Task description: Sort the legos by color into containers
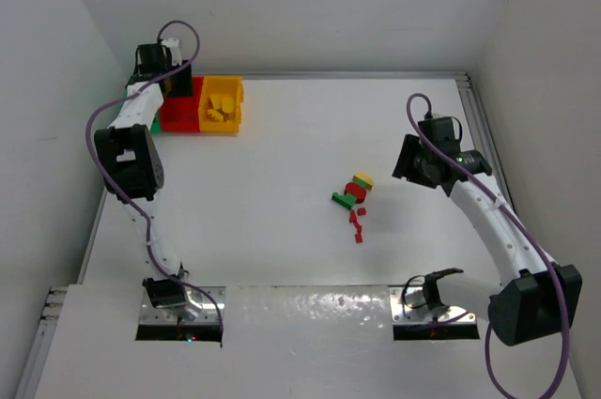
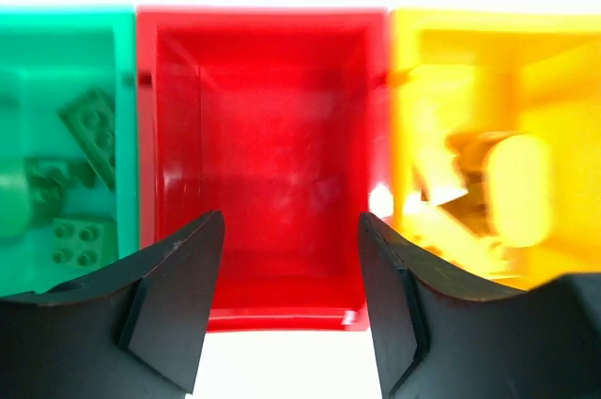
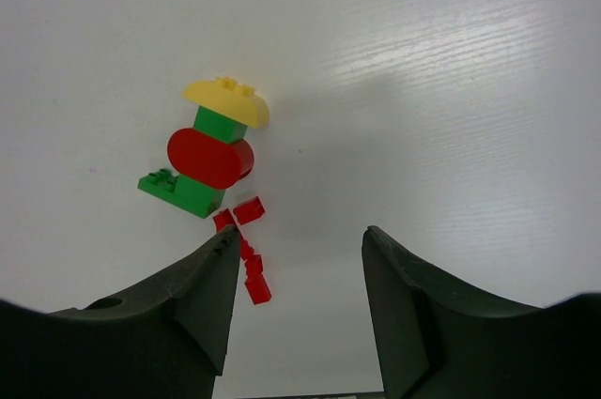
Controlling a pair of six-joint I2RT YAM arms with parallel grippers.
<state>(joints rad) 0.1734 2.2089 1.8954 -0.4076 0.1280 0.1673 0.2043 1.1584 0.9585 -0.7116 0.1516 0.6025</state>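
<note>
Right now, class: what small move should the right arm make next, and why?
Probably lower the right gripper onto the small red bricks: its jaws stand open and empty over the table, and those bricks lie loose nearest it.

- containers (image 2: pixel 169 117): smooth, glossy plastic, with glare on the red one's floor (the yellow-orange one looks almost translucent).
- legos (image 3: pixel 208 159): smooth plastic with a soft sheen.
- tabletop (image 3: pixel 451 89): white, matt, finely streaked.
- left tool (image 2: pixel 289 221) and right tool (image 3: pixel 300 235): matt black.
- mounting plate (image 1: pixel 178 322): bare, shiny metal.
</note>
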